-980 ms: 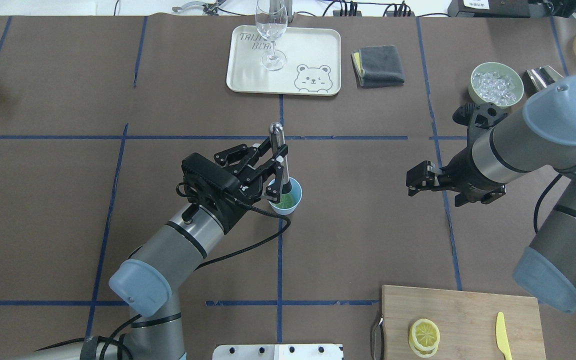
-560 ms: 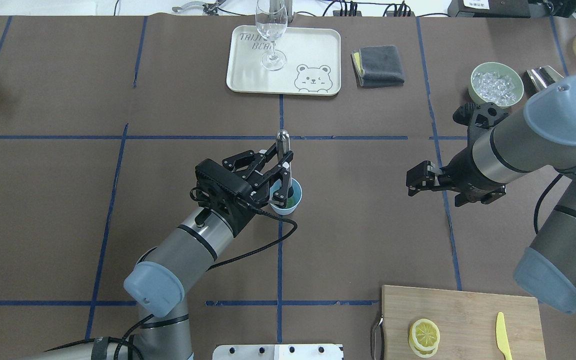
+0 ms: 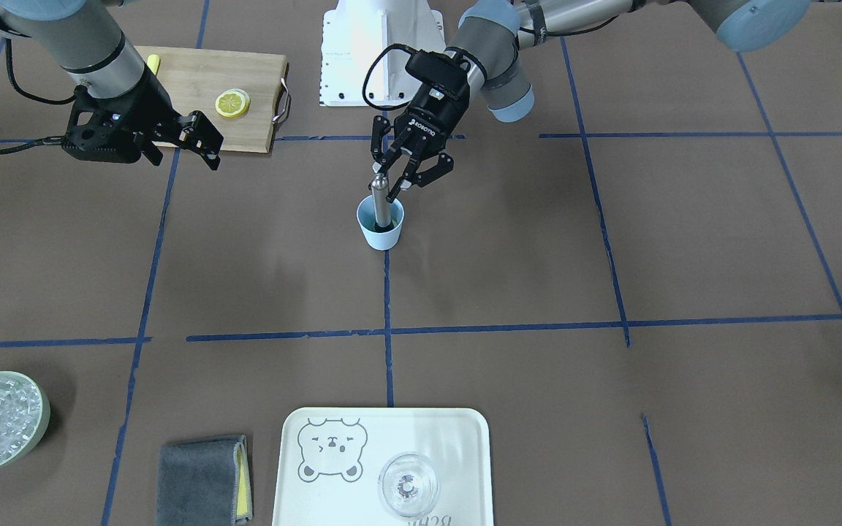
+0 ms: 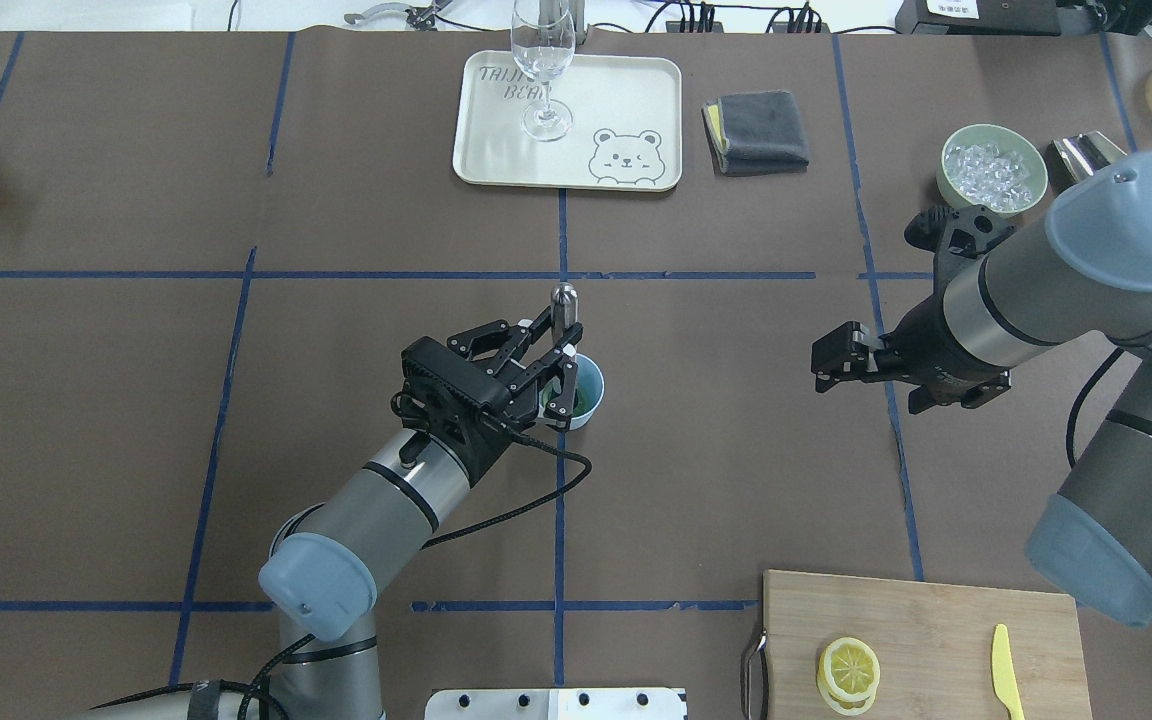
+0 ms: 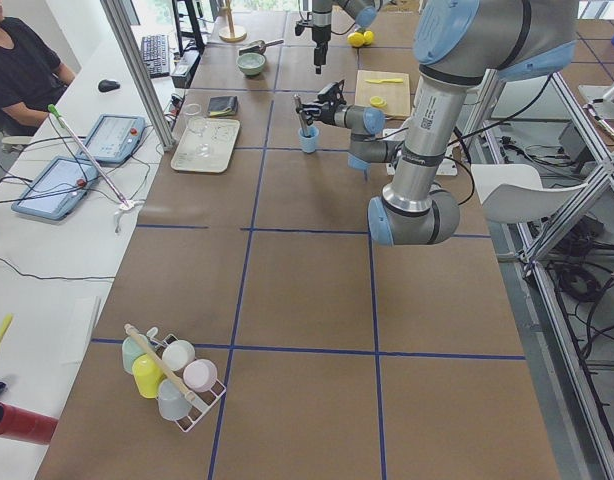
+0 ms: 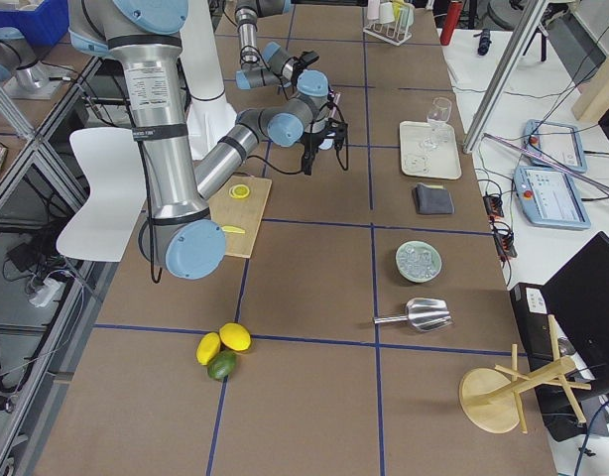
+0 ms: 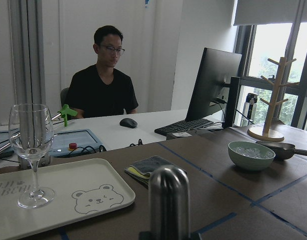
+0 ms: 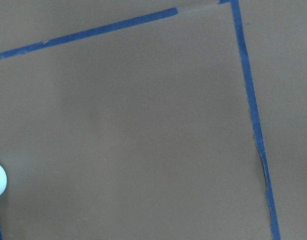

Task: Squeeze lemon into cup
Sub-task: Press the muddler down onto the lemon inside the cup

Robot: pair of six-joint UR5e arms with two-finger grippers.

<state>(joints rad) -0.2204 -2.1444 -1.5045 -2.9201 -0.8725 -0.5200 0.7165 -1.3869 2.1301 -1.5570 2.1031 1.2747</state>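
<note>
The light-blue cup (image 4: 588, 398) stands near the table's middle, with green content inside; it also shows in the front view (image 3: 381, 235). My left gripper (image 4: 558, 372) (image 3: 386, 183) is shut on a metal muddler (image 4: 563, 297) (image 3: 380, 204) that stands nearly upright in the cup. The muddler's rounded top fills the bottom of the left wrist view (image 7: 168, 197). Lemon slices (image 4: 848, 668) (image 3: 232, 103) lie stacked on the wooden cutting board (image 4: 936, 620). My right gripper (image 4: 822, 366) (image 3: 207, 142) hovers open and empty to the cup's right, not far from the lemon.
A yellow plastic knife (image 4: 1006, 672) lies on the board. At the back are a bear tray (image 4: 626, 95) with a wine glass (image 4: 543, 70), a grey cloth (image 4: 758, 130), a green bowl of ice (image 4: 994, 168) and a metal scoop (image 4: 1086, 152).
My left arm has lowered over the cup. The muddler has gone deeper into the cup. The right arm has not moved.
</note>
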